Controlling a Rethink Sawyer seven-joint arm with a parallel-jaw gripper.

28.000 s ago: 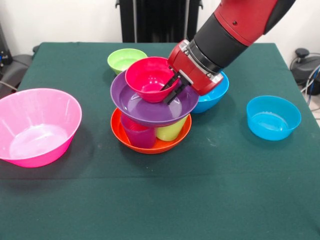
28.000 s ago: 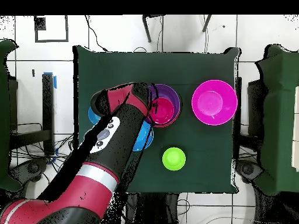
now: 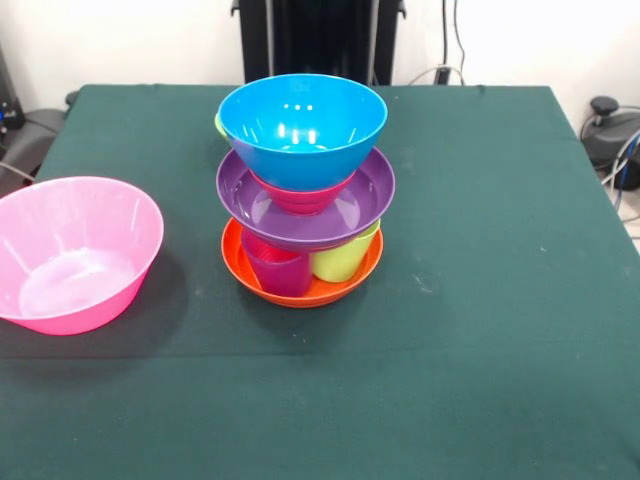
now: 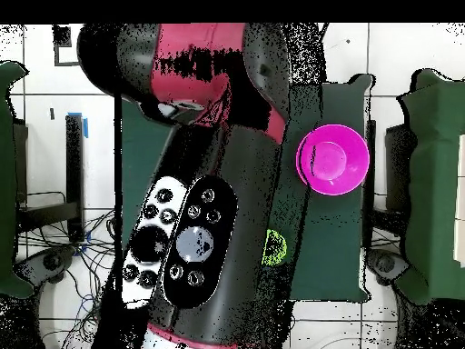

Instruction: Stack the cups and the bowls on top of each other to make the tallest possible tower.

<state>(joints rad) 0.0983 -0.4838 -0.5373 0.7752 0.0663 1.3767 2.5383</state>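
Tower looks mostly built; you've still got the pink bowl loose near the tabletop's left edge, jaws state unclear.

I see the dark green surface carrying the orange bowl near its middle, the base of the stack. The big pink bowl rests well apart, near one side edge. A small green bowl seems to sit behind the stack, mostly hidden.
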